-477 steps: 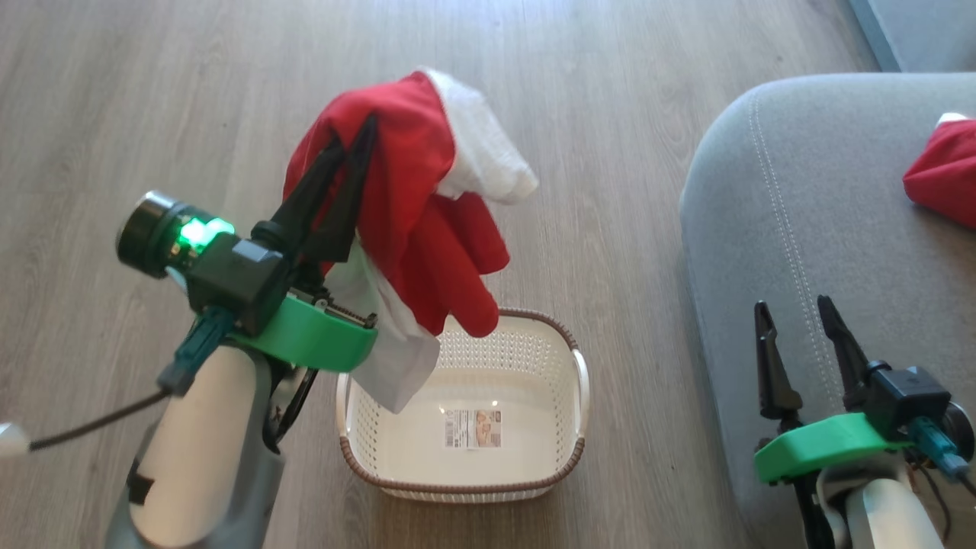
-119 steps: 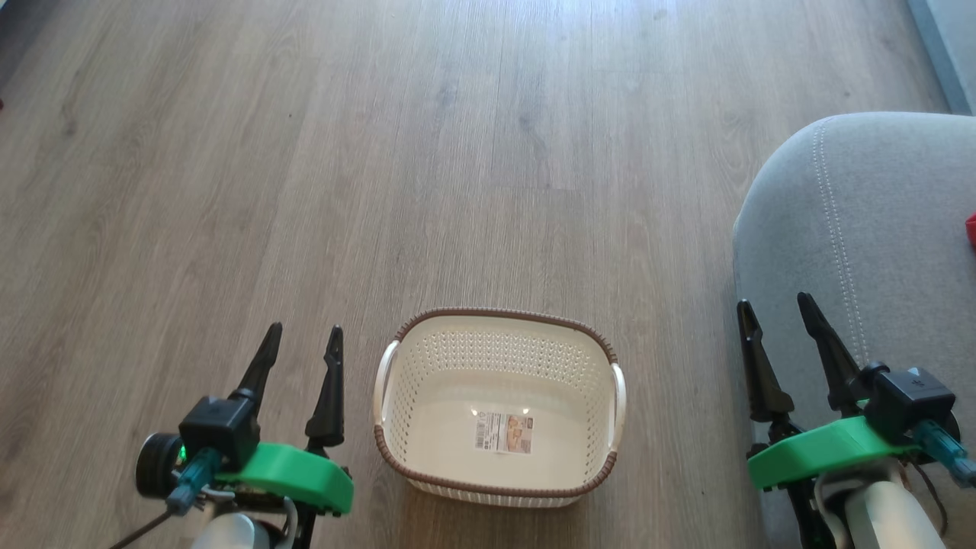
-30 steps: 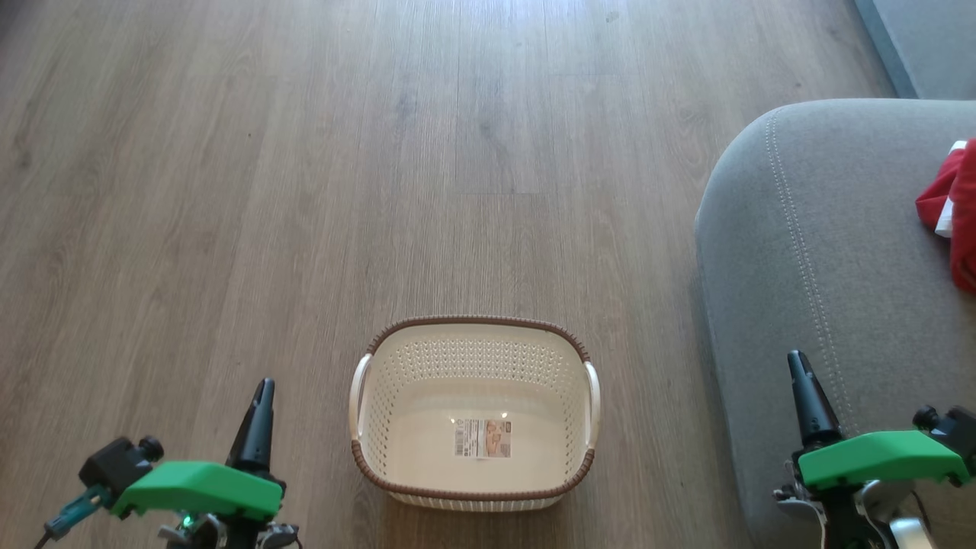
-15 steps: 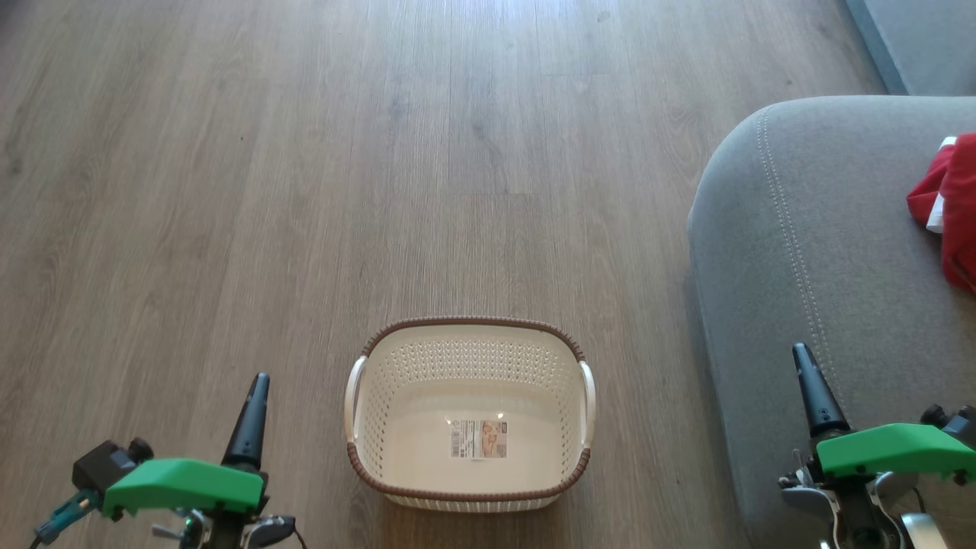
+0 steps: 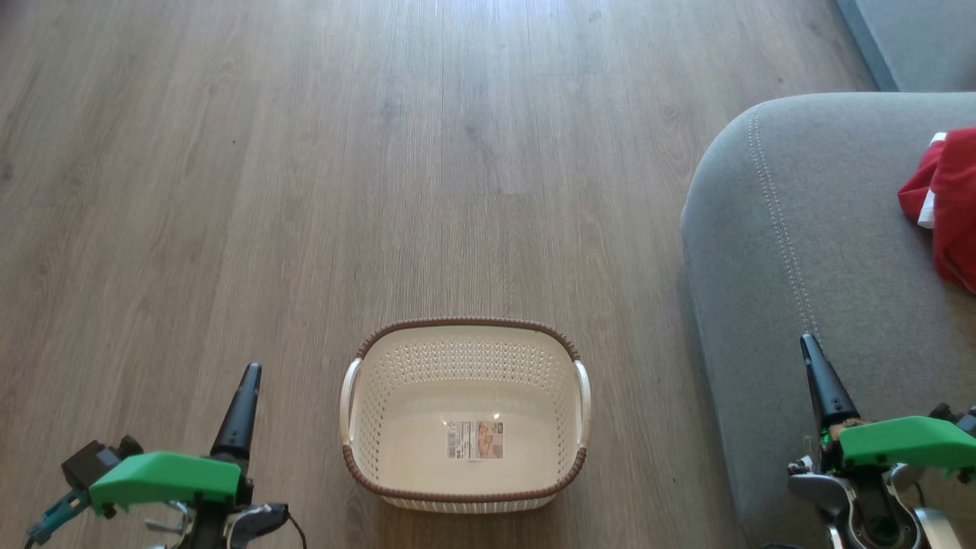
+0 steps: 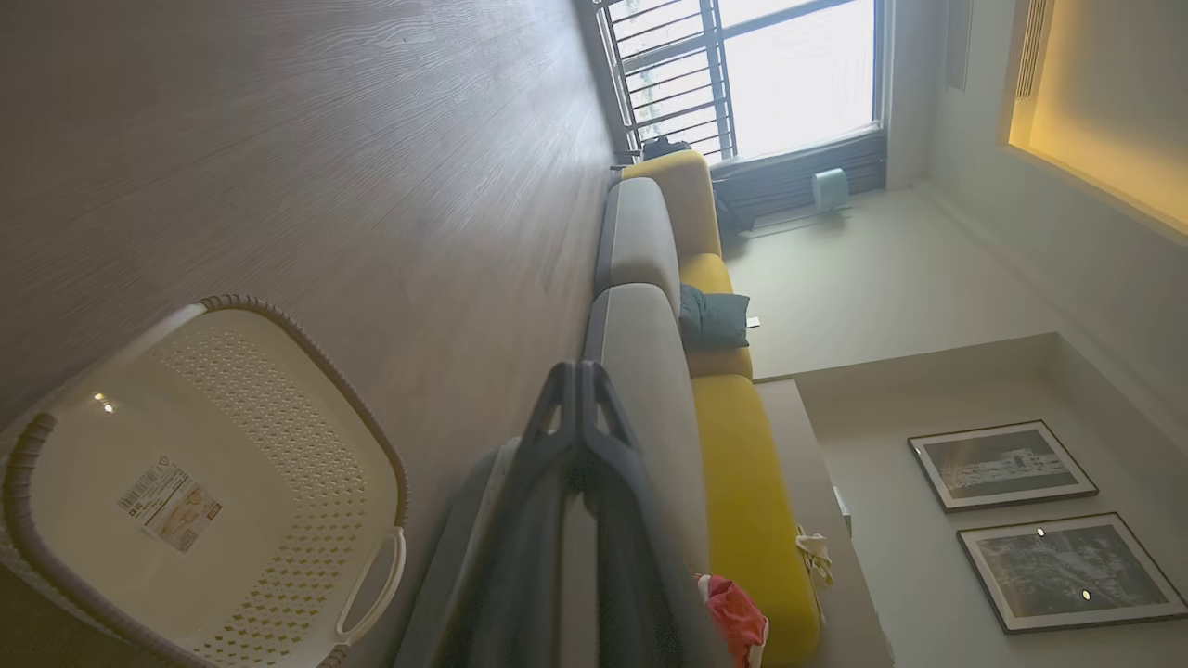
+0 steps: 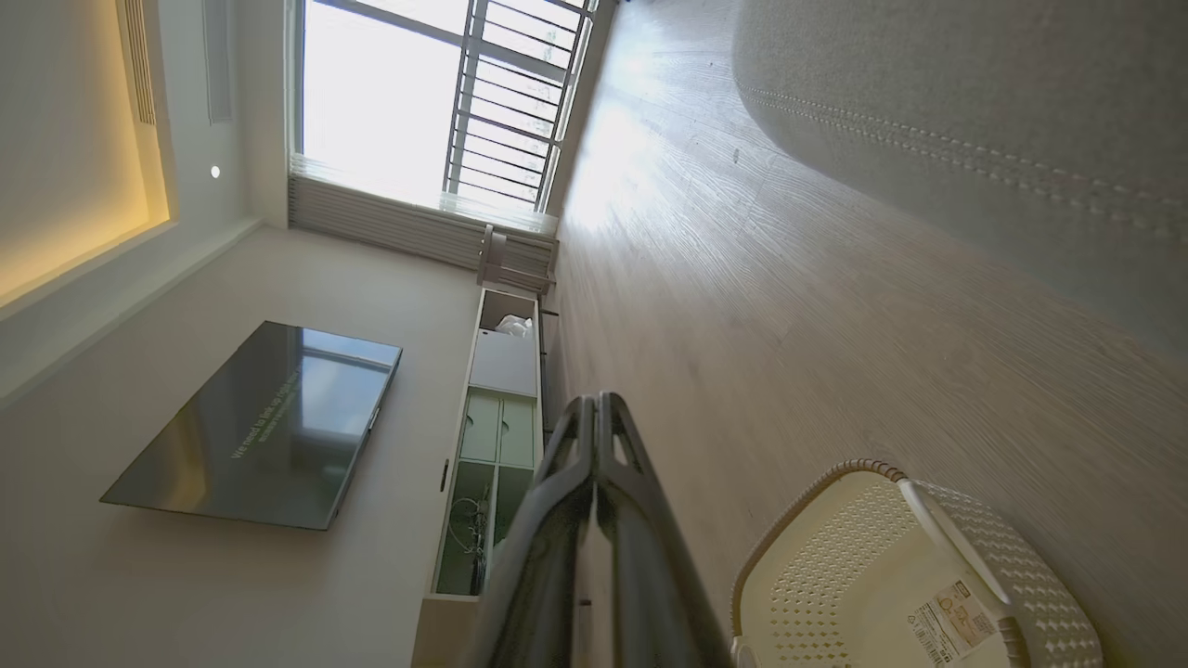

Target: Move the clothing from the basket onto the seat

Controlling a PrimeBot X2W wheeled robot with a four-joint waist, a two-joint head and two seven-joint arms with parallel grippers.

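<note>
red clothing (image 5: 948, 204) on the grey seat (image 5: 801, 229), well apart from the basket (image 5: 465, 358).
basket on the wood floor (image 5: 305, 191) beside the seat, paper label (image 5: 474, 440) on its bottom; left jaws and right jaws both closed, gripping nothing.

The wooden floor (image 5: 305, 152) is being lit through a barred window (image 7: 408, 83); framed pictures (image 6: 1002, 466) are being displayed on a wall (image 6: 928, 278).
</note>
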